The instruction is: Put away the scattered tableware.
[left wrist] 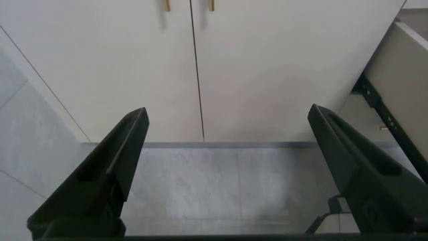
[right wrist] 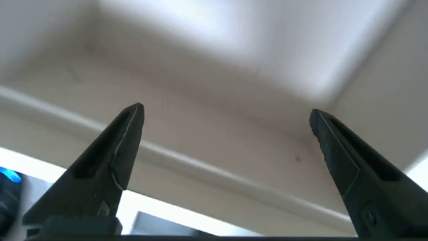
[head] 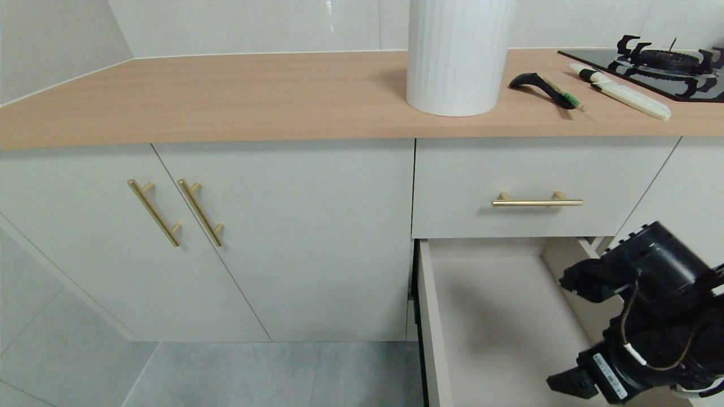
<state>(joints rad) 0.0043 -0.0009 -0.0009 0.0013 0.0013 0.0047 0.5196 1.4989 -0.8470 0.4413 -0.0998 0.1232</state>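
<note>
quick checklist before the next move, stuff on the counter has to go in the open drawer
1. Drawer open: ok, pulled out.
2. Drawer fully out: cannot tell, its front is cut off.
3. Right pincer open and empty: ok.
4. Left pincer open and empty: ok, facing the cabinet doors.
5. Knife and black tool free to grasp: ok, lying apart on the counter, beside the jar.
6. Right pincer near them: not ok, it is low at the drawer.
</note>
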